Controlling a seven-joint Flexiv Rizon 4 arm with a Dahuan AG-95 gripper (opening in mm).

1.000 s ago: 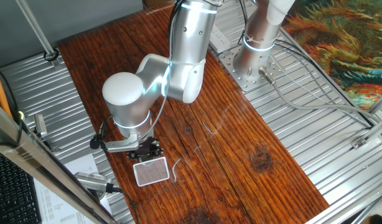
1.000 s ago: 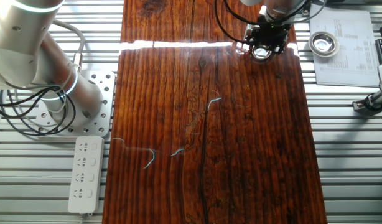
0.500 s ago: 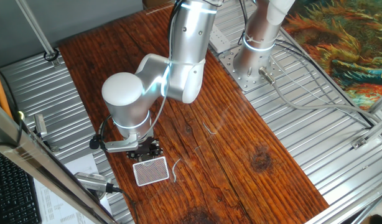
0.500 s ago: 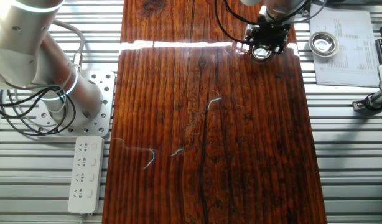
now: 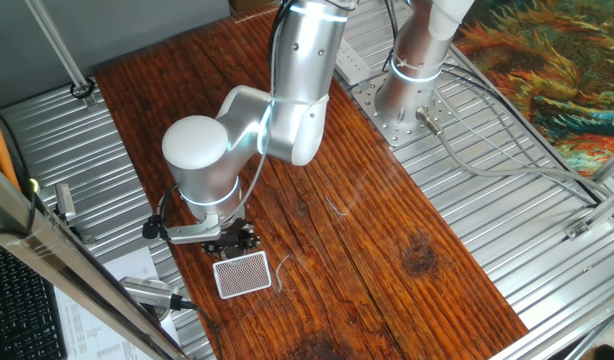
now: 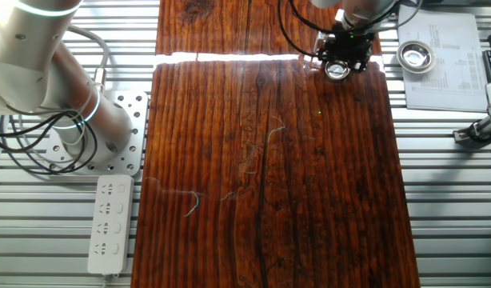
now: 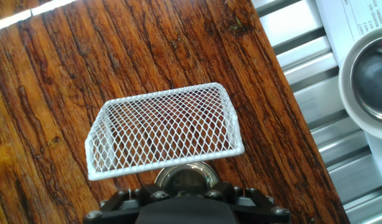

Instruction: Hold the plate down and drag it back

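Note:
The plate [image 7: 186, 176] is a small round silver disc, half hidden under my gripper [image 7: 186, 194] at the bottom of the hand view. In the other fixed view the plate [image 6: 337, 70] lies near the far right corner of the wooden table [image 6: 269, 176], directly below the gripper [image 6: 342, 53]. My gripper [image 5: 233, 240] points straight down onto it. No gap shows between the fingers, which look shut and resting on the plate's top. A white rectangular mesh basket with a cross-hatch pattern [image 7: 163, 129] lies just past the plate, close to its rim.
The cross-hatched basket [image 5: 243, 274] sits by the table's right edge. A larger metal bowl [image 6: 415, 55] stands on a printed sheet [image 6: 445, 76] off the table's right side. A second arm's base [image 5: 407, 100] and a power strip [image 6: 109, 224] lie on the slatted metal surround.
The arm has shifted only very slightly. The gripper stays over the plate beside the mesh basket.

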